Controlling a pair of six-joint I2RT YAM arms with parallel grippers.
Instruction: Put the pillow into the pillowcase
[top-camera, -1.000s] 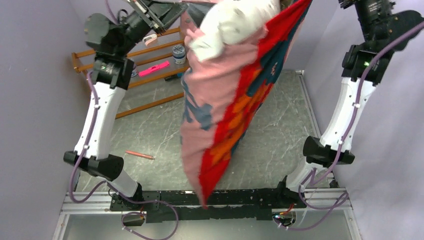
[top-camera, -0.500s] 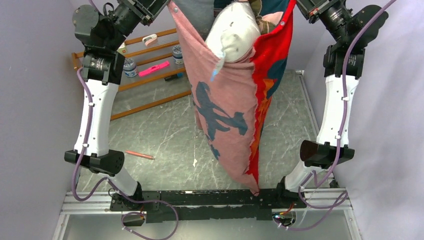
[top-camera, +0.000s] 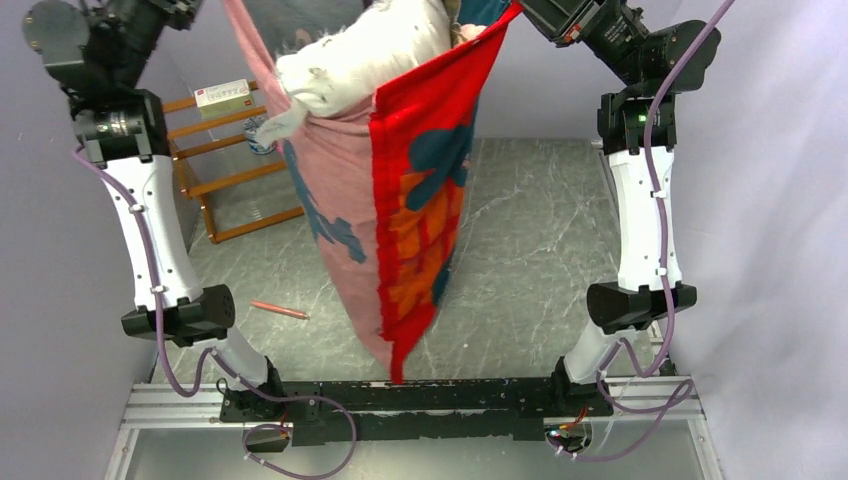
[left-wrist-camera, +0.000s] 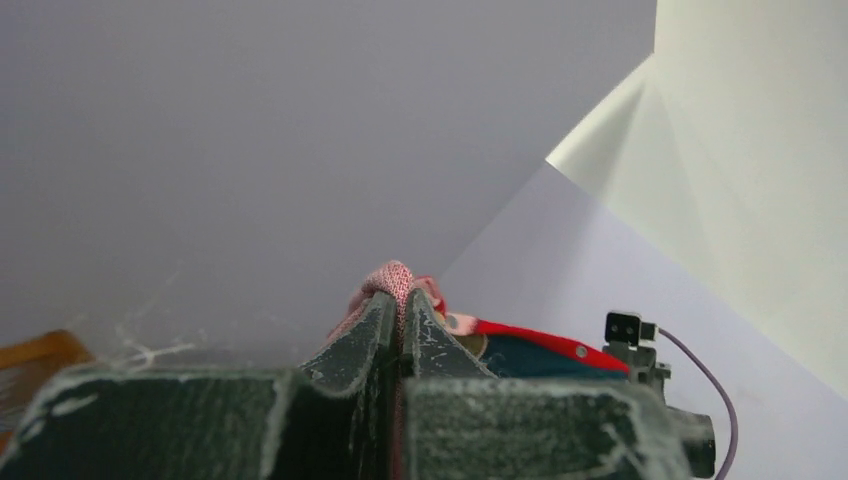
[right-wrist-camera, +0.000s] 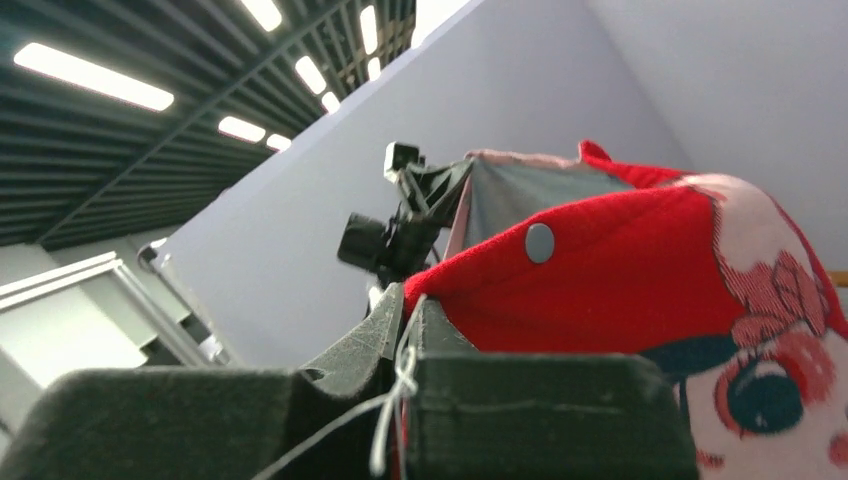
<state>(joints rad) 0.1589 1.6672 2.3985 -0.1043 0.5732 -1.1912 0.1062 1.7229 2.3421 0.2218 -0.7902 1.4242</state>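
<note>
The pillowcase (top-camera: 420, 200) hangs from the top of the top view down to the table's near edge, with its red printed face to the right and its pale pink reverse (top-camera: 330, 190) to the left. The white pillow (top-camera: 360, 60) bulges out of its open mouth, leaning left, with the lower part hidden inside. In the left wrist view my left gripper (left-wrist-camera: 398, 300) is shut on a pink bunch of the pillowcase hem (left-wrist-camera: 392, 280). In the right wrist view my right gripper (right-wrist-camera: 412, 298) is shut on the red snap-buttoned hem (right-wrist-camera: 600, 260). Both arms reach high.
A wooden rack (top-camera: 230, 170) stands at the back left with a white labelled box (top-camera: 222, 93) on it. An orange pencil (top-camera: 280, 310) lies on the grey marble table (top-camera: 540, 230). Purple-grey walls close in on both sides.
Both arms have swung to the left, carrying the pillowcase mouth with them. The hanging case has turned and its red face now shows. The pillow now leans left in the mouth.
</note>
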